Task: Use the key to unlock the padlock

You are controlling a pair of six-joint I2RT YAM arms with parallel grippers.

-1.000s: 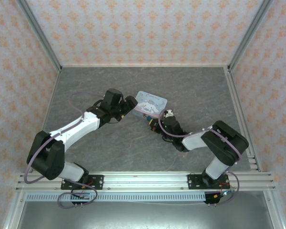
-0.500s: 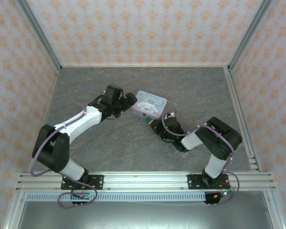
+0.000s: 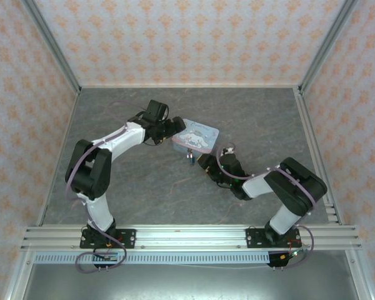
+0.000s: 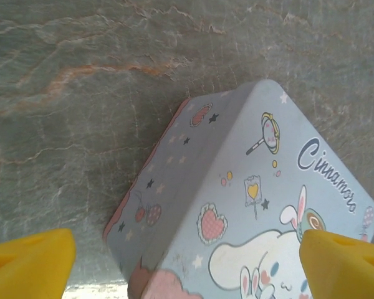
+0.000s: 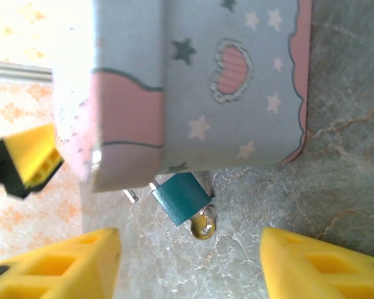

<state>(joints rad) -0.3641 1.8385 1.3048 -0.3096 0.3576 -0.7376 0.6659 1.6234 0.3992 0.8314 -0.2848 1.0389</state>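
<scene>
Two grippers, both spread wide, neither gripping anything. Left gripper (image 4: 187,277) straddles tin (image 4: 237,205), probably to steady it; one finger clear of tin wall. Padlock (image 5: 182,196) sits against tin's front edge, just ahead of right gripper (image 5: 190,268), midway between fingers (image 5: 68,261); key (image 5: 203,226) head pokes from its near end. Bare table (image 5: 349,156) beyond right finger; tin wall crowds approach

padlock (image 5: 182,196) hanging from latch on tin's front

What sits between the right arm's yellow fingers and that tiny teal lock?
Right wrist view: a small gold key head touching the teal padlock, then bare grey marbled table before the open right gripper.
</scene>
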